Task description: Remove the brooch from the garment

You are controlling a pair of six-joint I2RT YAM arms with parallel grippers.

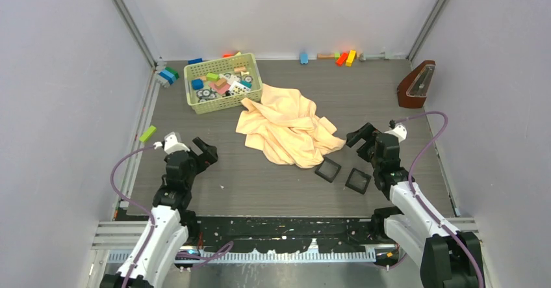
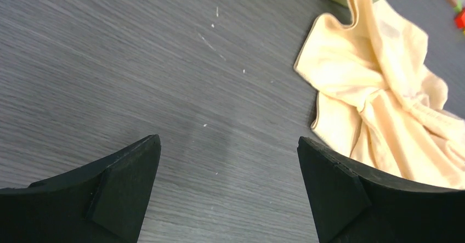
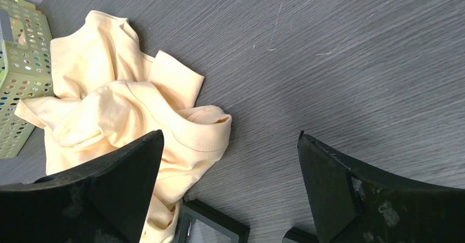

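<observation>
We count one garment [image 1: 288,132], a pale peach cloth lying crumpled in a single heap near the middle of the grey table [image 1: 273,190]. We cannot find the brooch in any of the three views; if it is on the cloth, the folds hide it.

There are two arms. The left gripper [image 1: 203,157] hangs over bare tabletop to the left of the heap and well apart from it, its two fingers spread wide with nothing between them. The right gripper [image 1: 361,142] sits just beside the heap's right edge, its jaws also spread wide and holding nothing.

We count two black square trays [image 1: 328,170]. The first lies just beside the garment's near hem, and the second tray [image 1: 358,181] lies to its right, below the right gripper.

One green basket [image 1: 224,107] of mixed blocks stands behind the garment, touching its far edge. One green block [image 1: 147,133] lies alone at the left edge, and one brown wedge-shaped object [image 1: 416,85] stands at the far right.
</observation>
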